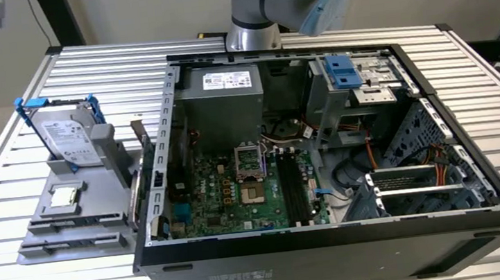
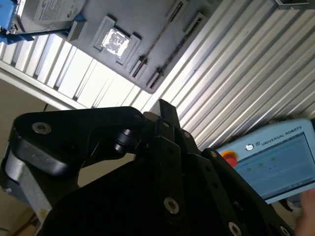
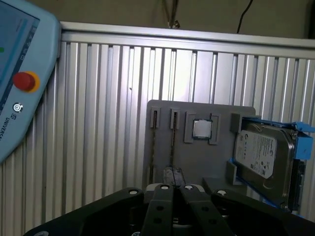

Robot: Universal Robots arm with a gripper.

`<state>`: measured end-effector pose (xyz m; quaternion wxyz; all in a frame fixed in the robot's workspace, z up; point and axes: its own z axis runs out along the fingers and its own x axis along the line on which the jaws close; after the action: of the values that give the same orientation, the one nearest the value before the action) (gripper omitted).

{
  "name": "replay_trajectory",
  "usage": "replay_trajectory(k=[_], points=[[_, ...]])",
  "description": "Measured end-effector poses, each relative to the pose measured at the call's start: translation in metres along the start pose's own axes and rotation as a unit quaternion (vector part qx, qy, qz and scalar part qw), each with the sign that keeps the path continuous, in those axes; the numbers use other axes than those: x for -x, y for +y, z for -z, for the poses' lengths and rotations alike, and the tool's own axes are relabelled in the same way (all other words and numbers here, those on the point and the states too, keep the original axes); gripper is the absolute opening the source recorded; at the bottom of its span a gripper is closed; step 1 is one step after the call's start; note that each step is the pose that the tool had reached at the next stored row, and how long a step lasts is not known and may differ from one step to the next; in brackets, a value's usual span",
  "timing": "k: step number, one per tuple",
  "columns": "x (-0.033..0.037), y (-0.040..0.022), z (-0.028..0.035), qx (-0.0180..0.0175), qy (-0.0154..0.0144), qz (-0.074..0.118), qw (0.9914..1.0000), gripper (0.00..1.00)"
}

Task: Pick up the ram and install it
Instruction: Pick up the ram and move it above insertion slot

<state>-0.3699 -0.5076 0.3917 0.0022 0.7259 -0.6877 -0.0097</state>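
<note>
The ram [image 3: 172, 143] stands on edge in a slot of the grey holder [image 3: 197, 157], seen as a thin line; a second thin stick [image 3: 154, 142] stands in the slot beside it. In the exterior view the ram [image 1: 134, 197] is on the holder's side nearest the camera. In both wrist views my gripper [image 3: 170, 174] hangs well above the holder, over the slots' end, and looks shut with nothing in it. The second wrist view has the gripper [image 2: 165, 105] below the ram [image 2: 158, 38]. The motherboard's black memory slots [image 1: 292, 184] lie inside the case.
On the holder stand a silver hard drive [image 1: 68, 135] in a blue bracket and a square processor chip [image 1: 63, 196]. The arm [image 1: 277, 1] rises behind the case. A teach pendant [image 3: 19, 83] with a red button is close to the wrist, and a hand [image 2: 307, 209] touches it.
</note>
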Motion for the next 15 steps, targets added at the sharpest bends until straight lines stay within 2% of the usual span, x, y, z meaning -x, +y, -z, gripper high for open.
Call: replay_trajectory(k=[8, 9, 15], points=[[0.0, 0.0, 0.0, 0.0001, 0.0001, 0.003, 1.0, 0.0], [0.0, 0.0, 0.0, 0.0001, 0.0001, 0.003, 0.99999, 1.0], [0.0, 0.0, 0.0, 0.0001, 0.0001, 0.005, 0.99999, 1.0]])
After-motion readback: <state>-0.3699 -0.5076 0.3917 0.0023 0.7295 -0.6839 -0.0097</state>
